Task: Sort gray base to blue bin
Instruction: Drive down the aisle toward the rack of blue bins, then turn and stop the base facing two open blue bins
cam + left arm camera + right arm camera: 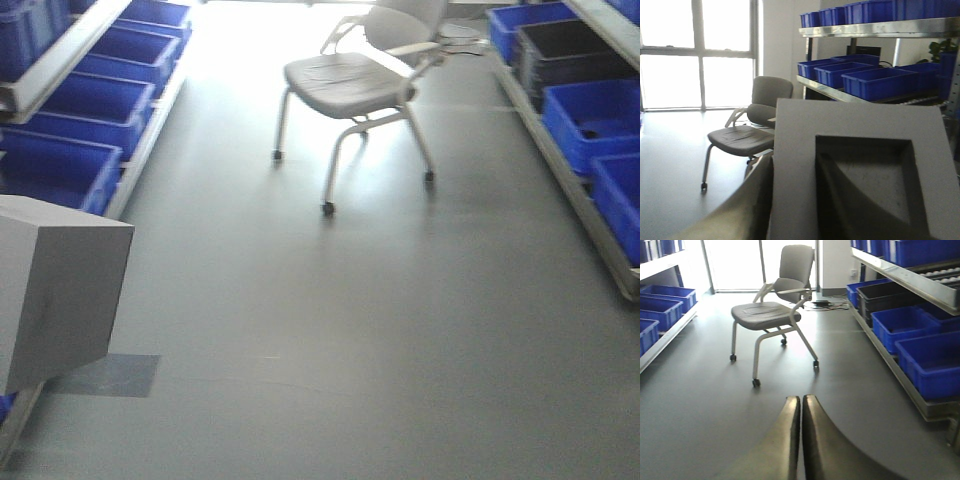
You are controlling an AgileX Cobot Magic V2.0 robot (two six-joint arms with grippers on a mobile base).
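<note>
Left wrist-mounted view gives you the answer first: the gray base (860, 165) fills the frame, its recessed face turned to the camera, and one finger of the left gripper (757, 190) lies flat against its side. The other finger is inside the recess, so you can see the gripper clamped on the base's wall. From the front view the base (55, 290) hangs off the floor, to the left of the chair (355, 75) and nearer you than it. The block is close to cubic, so no long axis matters here; what matters is direction. The closest blue bin (55, 170) sits just beyond the base on the rack (140, 150) left of the chair, so the loaded arm is already on the right side for the drop. Your right gripper (801, 402) has its fingers pressed together with nothing between them, pointing toward the chair. Right of the chair runs a second row of bins, one of them black (575, 50) — not your target. The floor (350, 330) is smooth and gray, and the window (695, 50) beyond the chair throws strong glare.
</note>
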